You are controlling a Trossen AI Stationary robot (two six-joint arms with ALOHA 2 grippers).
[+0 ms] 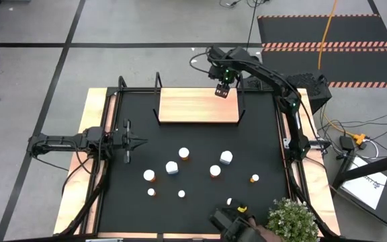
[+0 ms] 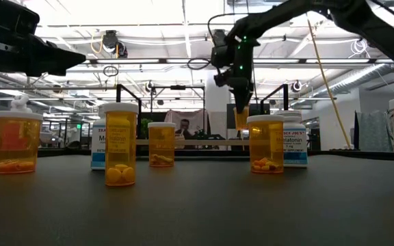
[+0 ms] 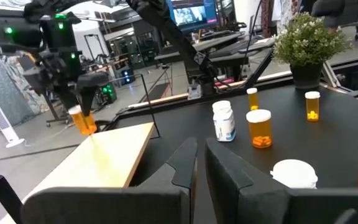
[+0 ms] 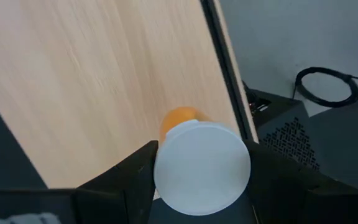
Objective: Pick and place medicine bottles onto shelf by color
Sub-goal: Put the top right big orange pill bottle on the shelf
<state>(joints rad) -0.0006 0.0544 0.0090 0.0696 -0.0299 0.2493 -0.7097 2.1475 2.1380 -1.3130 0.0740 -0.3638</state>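
The shelf (image 1: 197, 105) is a light-wood board with thin black uprights at the table's far side. My right gripper (image 1: 222, 91) hangs over its far right corner, shut on an orange medicine bottle (image 3: 82, 119) with a white cap. Several more bottles stand upright on the black table, among them orange ones (image 1: 215, 171) (image 1: 150, 175) (image 1: 254, 178) and larger white ones (image 1: 226, 157) (image 1: 172, 167). My left gripper (image 1: 136, 141) waits shut near the table's left edge, level, pointing toward the bottles and touching nothing. My right gripper (image 4: 202, 171) pinches the bottle's white cap (image 4: 166, 168) between its two fingers, one on each side of the cap. The fingers come from above, pointing down. The orange body (image 4: 180, 117) hangs below them, slightly tilted, close above the shelf board; whether it touches the board, I cannot tell.
A potted plant (image 1: 291, 218) stands at the table's near right corner, with a dark object (image 1: 230, 222) beside it at the near edge. Black uprights (image 1: 158, 84) rise at the shelf's ends. Bare black table lies between the shelf and the bottles.
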